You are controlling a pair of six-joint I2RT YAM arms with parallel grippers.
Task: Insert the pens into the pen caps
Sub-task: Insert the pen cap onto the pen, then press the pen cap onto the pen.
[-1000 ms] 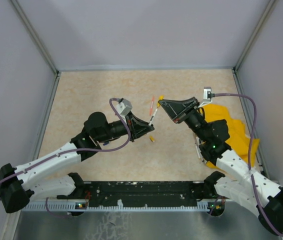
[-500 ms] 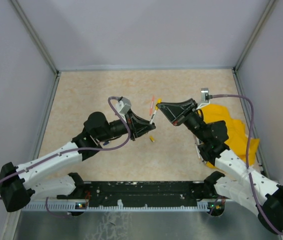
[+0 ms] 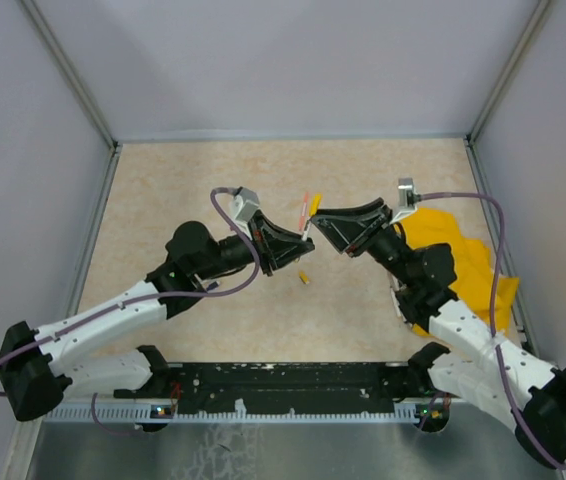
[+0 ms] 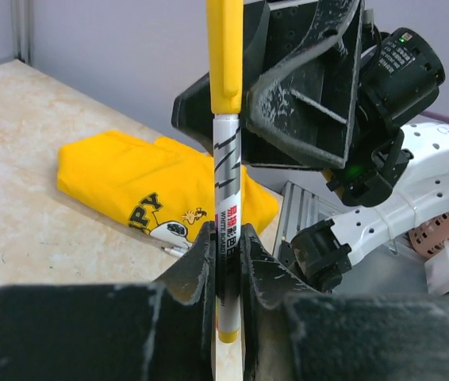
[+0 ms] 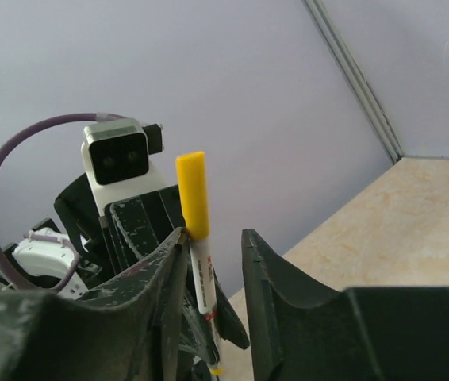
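A white-barrelled pen (image 4: 227,202) stands upright in my left gripper (image 4: 226,238), which is shut on its lower barrel. A yellow pen cap (image 4: 224,55) sits on the pen's top end. My right gripper (image 5: 212,238) is open around that yellow cap (image 5: 192,194): one finger (image 5: 165,262) rests beside the cap's base and the other stands clear. From above, the two grippers (image 3: 301,238) (image 3: 315,218) meet tip to tip over mid-table. An orange-pink pen (image 3: 306,199) lies just behind them. A small yellow cap (image 3: 304,278) lies on the table in front.
A folded yellow cloth (image 3: 463,262) with a cartoon print lies at the right, partly under the right arm. A thin white pen (image 4: 173,250) pokes out at its edge. Grey walls enclose the beige tabletop (image 3: 183,190).
My right gripper has opened and let go of the yellow cap, which stays on the pen. Both grippers have stayed nearly in place.
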